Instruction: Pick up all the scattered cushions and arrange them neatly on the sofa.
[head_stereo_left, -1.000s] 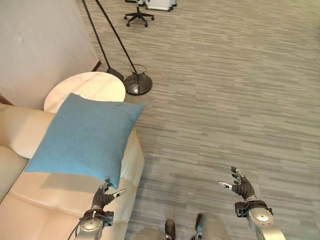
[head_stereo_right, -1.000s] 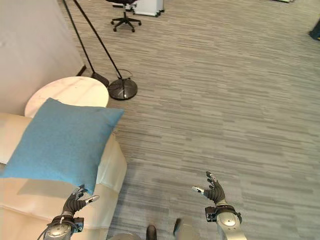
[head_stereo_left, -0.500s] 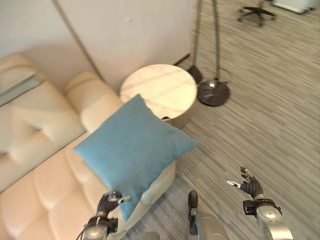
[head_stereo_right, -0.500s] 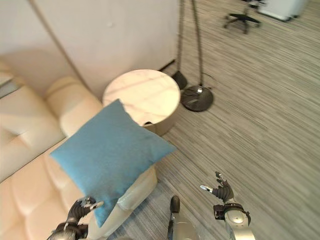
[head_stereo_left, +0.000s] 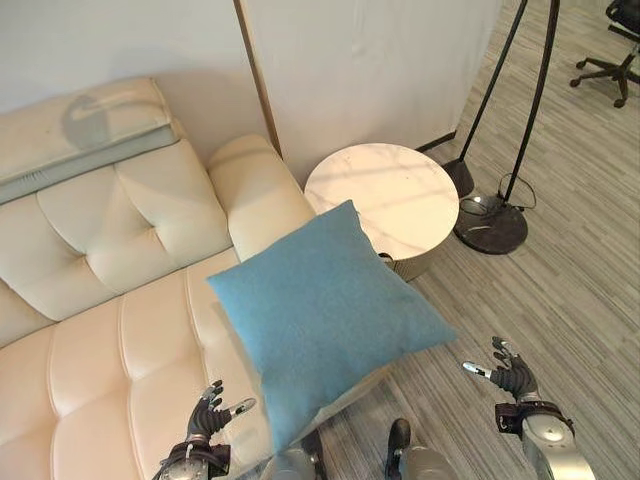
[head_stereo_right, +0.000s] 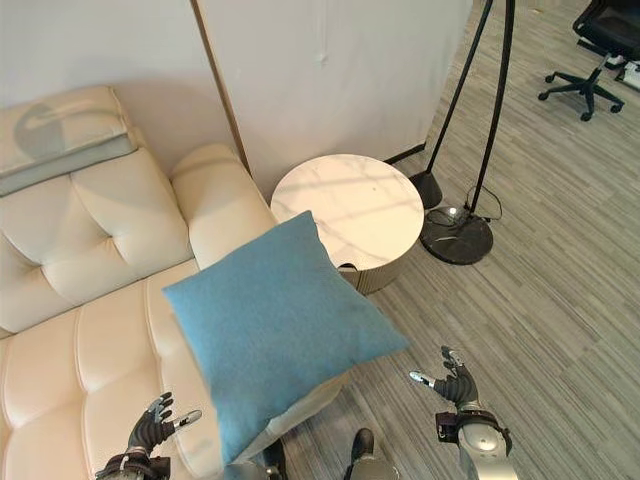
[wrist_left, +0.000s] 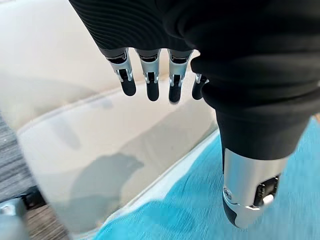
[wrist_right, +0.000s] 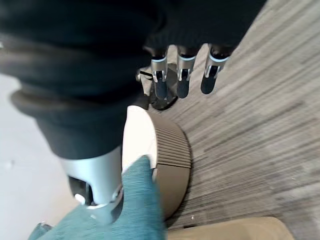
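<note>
Blue cushion (head_stereo_left: 325, 320) overhangs the sofa (head_stereo_left: 110, 330) arm. Both my hands, left (head_stereo_left: 208, 415) and right (head_stereo_left: 512, 377), are spread and empty. Looks soft and light; I'd pinch a corner.

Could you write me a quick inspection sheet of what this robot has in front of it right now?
Surface: cream sofa against the wall, seat bare on the left.
Job's things: one blue cushion over the sofa's arm end, a corner jutting past the edge.
Clutter: nothing seen.
Robot hands: left robot hand open beside the cushion, holding nothing; right robot hand open over the floor.
Cables: thin black cable looped by the lamp base.
Surroundings: round side table, lamp stand, office chair, striped floor.
</note>
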